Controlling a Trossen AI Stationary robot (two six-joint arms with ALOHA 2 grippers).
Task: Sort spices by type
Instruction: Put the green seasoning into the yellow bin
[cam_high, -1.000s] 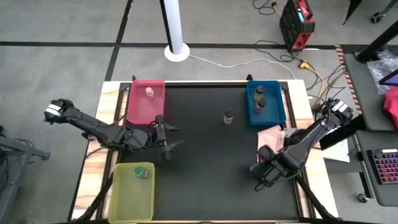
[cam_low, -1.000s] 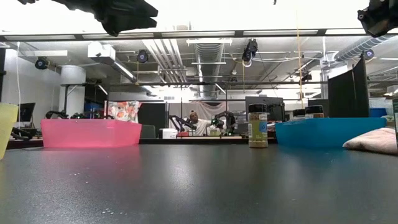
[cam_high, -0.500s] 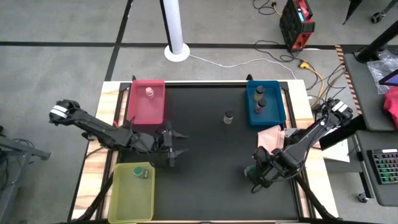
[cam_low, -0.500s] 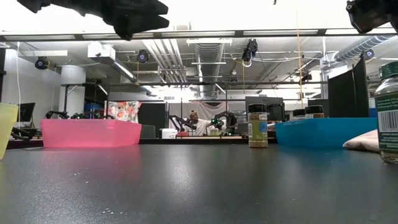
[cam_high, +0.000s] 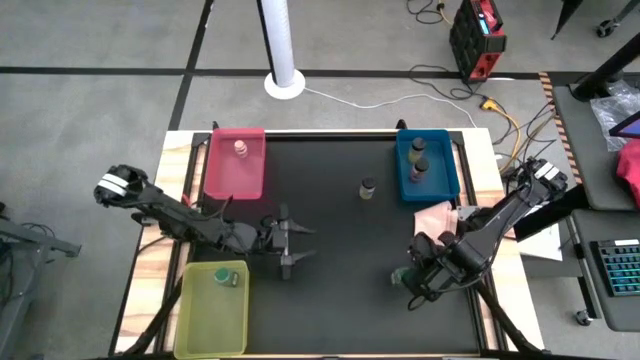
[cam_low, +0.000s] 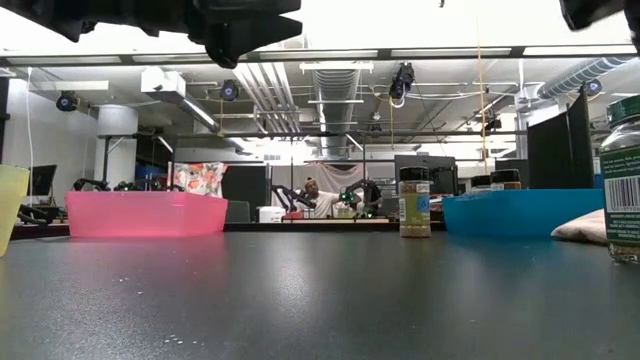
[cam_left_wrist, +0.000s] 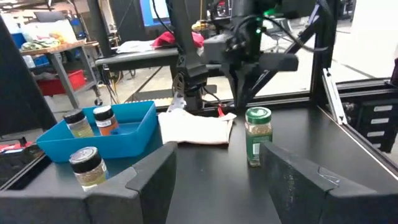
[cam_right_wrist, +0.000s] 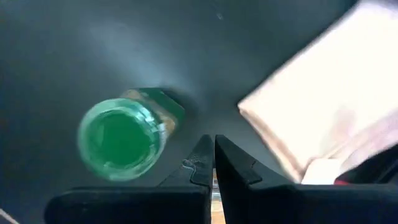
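A green-lidded spice jar (cam_high: 399, 276) (cam_right_wrist: 121, 143) (cam_left_wrist: 258, 132) stands upright on its base on the black table, right of centre near the front. My right gripper (cam_high: 413, 284) (cam_right_wrist: 211, 151) is shut just beside it, and I see no contact. My left gripper (cam_high: 297, 243) (cam_left_wrist: 217, 186) is open over the table's left-centre, facing that jar, with nothing between its fingers. A dark-capped jar (cam_high: 368, 188) (cam_low: 414, 203) stands alone on the table nearer the far edge.
The red tray (cam_high: 225, 175) holds a pinkish-topped jar (cam_high: 240, 148). The blue tray (cam_high: 441, 170) holds two jars (cam_high: 418, 160). The yellow-green tray (cam_high: 205, 315) holds a green-lidded jar (cam_high: 225, 279). A pink cloth (cam_high: 437, 215) lies by the right gripper. A person shows in the room beyond.
My left gripper has moved toward the table's right, over its middle, staying open. The green-lidded jar, hidden under my right gripper before, now shows standing on the table beside it; in the low view it has come into the picture at the right edge.
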